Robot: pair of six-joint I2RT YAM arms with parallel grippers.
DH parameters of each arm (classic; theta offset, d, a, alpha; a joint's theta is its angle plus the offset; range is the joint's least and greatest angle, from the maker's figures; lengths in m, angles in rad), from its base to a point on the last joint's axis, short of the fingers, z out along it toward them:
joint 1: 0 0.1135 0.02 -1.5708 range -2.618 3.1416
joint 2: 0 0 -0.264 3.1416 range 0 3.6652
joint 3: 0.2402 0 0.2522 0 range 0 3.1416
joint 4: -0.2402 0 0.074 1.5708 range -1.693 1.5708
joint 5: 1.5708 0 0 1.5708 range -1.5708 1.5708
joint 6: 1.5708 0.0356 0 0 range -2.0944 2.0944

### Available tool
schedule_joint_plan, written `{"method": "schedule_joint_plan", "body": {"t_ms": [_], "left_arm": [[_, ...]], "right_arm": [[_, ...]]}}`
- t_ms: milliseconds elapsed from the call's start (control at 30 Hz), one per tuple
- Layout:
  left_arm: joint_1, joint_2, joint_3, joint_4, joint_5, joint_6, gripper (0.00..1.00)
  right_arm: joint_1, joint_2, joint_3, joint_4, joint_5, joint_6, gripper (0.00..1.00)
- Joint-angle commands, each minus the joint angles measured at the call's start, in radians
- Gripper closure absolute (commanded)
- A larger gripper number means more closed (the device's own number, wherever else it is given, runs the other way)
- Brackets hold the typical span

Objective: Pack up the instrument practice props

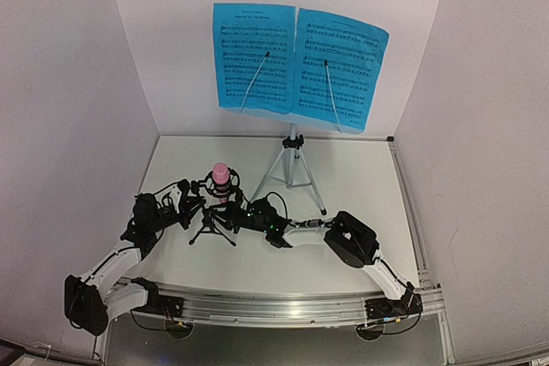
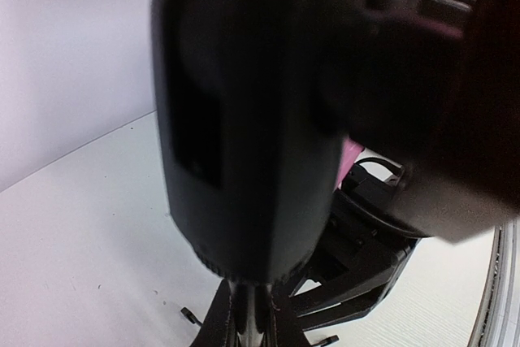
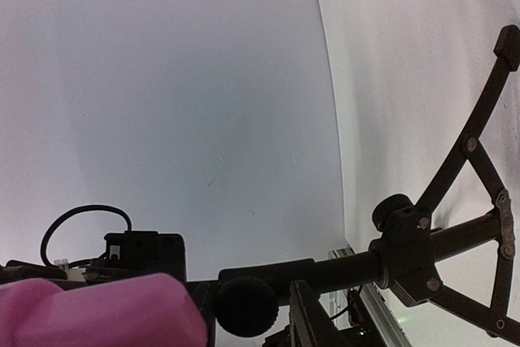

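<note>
The pink microphone (image 1: 220, 175) stands upright in the ring mount of the small black tripod mic stand (image 1: 212, 230) at the left of the table. My left gripper (image 1: 192, 204) is at the mount's left side. In the left wrist view the blurred black stand (image 2: 244, 119) fills part of the frame and the jaws' tips show at the bottom. My right gripper (image 1: 243, 212) is at the stand's right side. In the right wrist view one finger (image 3: 317, 318) sits against the stand's stem (image 3: 341, 270) by a knob, beside the microphone (image 3: 97, 314). Two blue music sheets (image 1: 296, 66) rest on the silver-tripod stand (image 1: 293, 169) at the back.
White walls close in the left, back and right of the table (image 1: 360, 169). A metal rail (image 1: 283, 304) runs along the near edge, with both arm bases on it. The silver tripod's legs spread just behind my right arm.
</note>
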Motion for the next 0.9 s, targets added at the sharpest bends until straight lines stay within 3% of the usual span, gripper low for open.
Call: {"method": "schedule_joint_plan", "body": {"t_ms": [0, 300, 433, 733, 867], "left_arm": [[-0.011, -0.01, -0.011, 0.019, 0.046, 0.007, 1.0], [-0.011, -0.024, -0.015, -0.002, 0.042, 0.008, 1.0], [-0.012, -0.018, -0.006, -0.007, 0.016, -0.022, 1.0], [-0.011, -0.01, 0.058, -0.124, 0.032, -0.102, 1.0], [-0.01, 0.007, 0.094, -0.17, 0.057, -0.106, 1.0]], "right_arm": [[0.01, 0.022, 0.048, 0.049, -0.012, -0.003, 0.71], [0.008, 0.009, 0.015, 0.048, 0.003, -0.019, 0.8], [0.008, 0.005, 0.01, 0.047, 0.002, -0.063, 1.0], [-0.018, 0.044, 0.013, 0.106, -0.075, -0.288, 1.0], [-0.024, 0.026, 0.02, 0.108, -0.136, -0.5, 1.0]]}}
